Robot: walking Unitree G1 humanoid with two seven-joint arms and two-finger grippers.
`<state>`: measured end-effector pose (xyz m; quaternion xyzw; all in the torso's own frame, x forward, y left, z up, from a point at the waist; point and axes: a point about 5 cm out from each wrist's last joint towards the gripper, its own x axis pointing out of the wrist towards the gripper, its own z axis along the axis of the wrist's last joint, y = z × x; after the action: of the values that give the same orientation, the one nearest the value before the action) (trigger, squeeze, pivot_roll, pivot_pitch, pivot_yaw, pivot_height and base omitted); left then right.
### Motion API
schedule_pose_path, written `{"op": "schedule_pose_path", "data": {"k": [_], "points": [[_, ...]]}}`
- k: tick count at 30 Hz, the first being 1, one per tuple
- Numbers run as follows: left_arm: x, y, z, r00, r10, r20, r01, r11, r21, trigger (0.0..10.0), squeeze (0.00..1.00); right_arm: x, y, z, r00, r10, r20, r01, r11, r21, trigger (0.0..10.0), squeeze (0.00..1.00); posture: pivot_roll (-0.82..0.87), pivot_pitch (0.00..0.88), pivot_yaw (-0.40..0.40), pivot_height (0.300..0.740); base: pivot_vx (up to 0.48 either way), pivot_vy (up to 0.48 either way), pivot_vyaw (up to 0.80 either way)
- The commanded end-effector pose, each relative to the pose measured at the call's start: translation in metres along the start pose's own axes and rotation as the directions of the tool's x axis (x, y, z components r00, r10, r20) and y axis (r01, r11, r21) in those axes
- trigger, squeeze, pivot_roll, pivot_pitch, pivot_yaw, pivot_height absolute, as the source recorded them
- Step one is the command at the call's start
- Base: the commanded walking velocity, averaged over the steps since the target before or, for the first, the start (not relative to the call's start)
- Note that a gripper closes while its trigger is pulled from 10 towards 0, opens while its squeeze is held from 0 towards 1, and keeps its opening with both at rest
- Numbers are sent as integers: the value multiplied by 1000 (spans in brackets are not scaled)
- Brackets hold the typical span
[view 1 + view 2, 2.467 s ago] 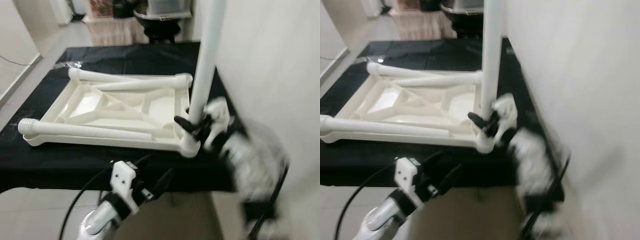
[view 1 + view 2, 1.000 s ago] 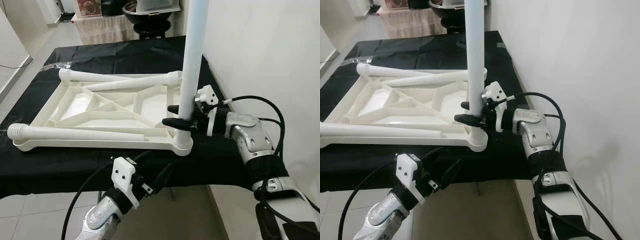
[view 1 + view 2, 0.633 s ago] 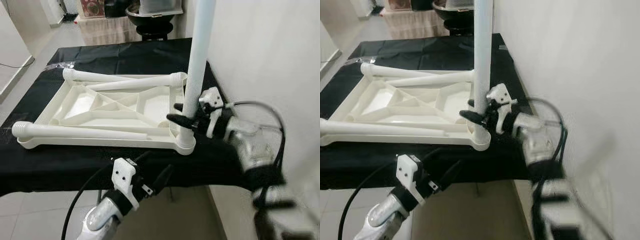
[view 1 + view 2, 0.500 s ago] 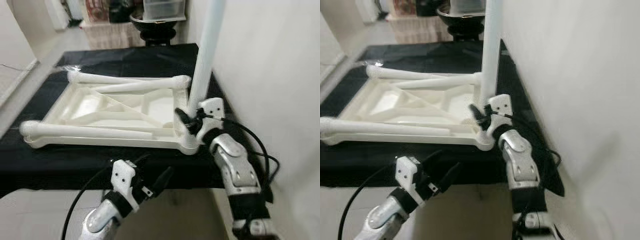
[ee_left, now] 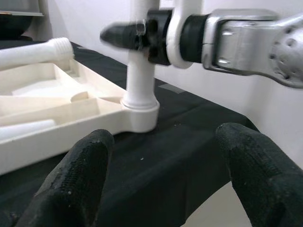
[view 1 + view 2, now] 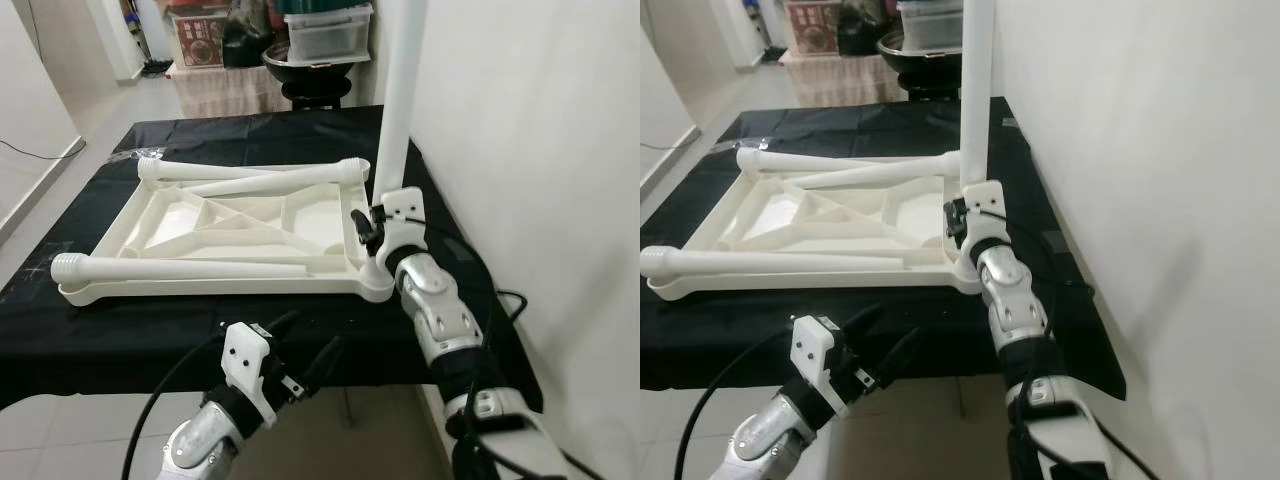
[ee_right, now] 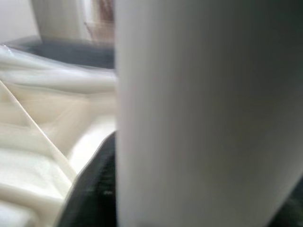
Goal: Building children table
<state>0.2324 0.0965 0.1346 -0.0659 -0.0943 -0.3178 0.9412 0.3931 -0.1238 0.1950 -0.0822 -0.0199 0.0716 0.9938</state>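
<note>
Right pincer (image 6: 372, 228) grips upright white leg (image 6: 398, 110); cream tabletop (image 6: 235, 232) lies inverted.

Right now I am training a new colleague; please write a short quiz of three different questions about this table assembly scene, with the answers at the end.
1. True or false: the upright table leg stands in a corner socket of the upside-down tabletop.
2. Which gripper is closed around that upright leg? A) right gripper B) left gripper
3. Fill in the blank: the other loose legs lie flat on the ____.

Key:
1. True; it rises from the near corner by the wall.
2. A; the left gripper hangs open just off the near edge of the black-covered table.
3. Tabletop.
</note>
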Motion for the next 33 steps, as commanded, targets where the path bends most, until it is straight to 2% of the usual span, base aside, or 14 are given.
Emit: {"op": "schedule_pose_path", "data": {"k": [1, 6, 10, 16, 18, 20, 21, 25, 26, 29, 30, 31, 32, 33], "points": [[-2, 2, -4, 1000, 9, -17, -9, 1000, 5, 10000, 0, 1, -8, -11, 994, -89, -56, 90, 996, 2, 10000, 1000, 91, 97, 25, 740, 0, 0, 0], [-2, 2, -3, 1000, 8, -16, -8, 1000, 4, 10000, 0, 1, -29, 4, 974, -227, -2, 226, 972, 57, 10000, 1000, 85, 101, 27, 740, 0, 0, 0], [-2, 3, -3, 1000, 5, -19, -5, 1000, 12, 10000, 0, -3, -36, 0, 971, -238, 8, 237, 969, 73, 10000, 1000, 80, 105, 29, 740, 0, 0, 0], [-3, 5, -2, 999, 9, -34, -8, 999, 40, 10000, 0, -19, -31, -17, 987, -158, 12, 155, 980, 127, 10000, 1000, 59, 113, 34, 740, 0, 0, 0], [-2, 9, 0, 999, 29, -42, -26, 998, 62, 10000, 0, -41, -17, -31, 998, -45, 39, 38, 985, 166, 10000, 1000, 32, 120, 47, 740, 0, 0, 0], [-2, 9, 0, 999, 29, -42, -26, 998, 62, 10000, 0, -41, -17, -31, 998, -45, 39, 38, 985, 166, 10000, 1000, 32, 120, 47, 740, 0, 0, 0], [-2, 12, 1, 998, 41, -42, -38, 997, 72, 10000, 0, -53, -14, -36, 998, -14, 54, 5, 985, 173, 10000, 1000, 22, 124, 54, 740, 0, 0, 0], [-1, 14, 2, 998, 49, -42, -45, 995, 84, 10000, 0, -65, -14, -40, 998, 20, 64, -31, 983, 178, 10000, 1000, 10, 126, 66, 740, 0, 0, 0], [0, 16, 3, 998, 53, -41, -49, 994, 94, 10000, 0, -74, -14, -43, 997, 47, 66, -58, 983, 172, 10000, 871, 9, 126, 67, 740, 0, 0, 0], [0, 16, 3, 998, 53, -41, -49, 994, 94, 10000, 0, -74, -14, -43, 997, 47, 66, -58, 983, 172, 10000, 871, 9, 126, 67, 740, 0, 0, 0], [1, 17, 5, 998, 56, -37, -52, 993, 109, 10000, 0, -81, -9, -45, 991, 119, 66, -128, 978, 166, 10000, 39, 9, 127, 67, 740, 0, 0, 0], [1, 17, 5, 998, 56, -37, -52, 993, 109, 10000, 0, -81, -9, -45, 991, 119, 66, -128, 978, 166, 10000, 39, 9, 127, 67, 740, 0, 0, 0], [0, 27, 13, 990, 139, -30, -131, 974, 186, 10000, 0, -96, 8, -50, 957, 284, 65, -290, 947, 137, 10000, 0, 11, 127, 65, 740, 0, 0, 0], [0, 27, 13, 990, 139, -30, -131, 974, 186, 10000, 0, -96, 8, -50, 957, 284, 65, -290, 947, 137, 10000, 0, 11, 127, 65, 740, 0, 0, 0]]}}
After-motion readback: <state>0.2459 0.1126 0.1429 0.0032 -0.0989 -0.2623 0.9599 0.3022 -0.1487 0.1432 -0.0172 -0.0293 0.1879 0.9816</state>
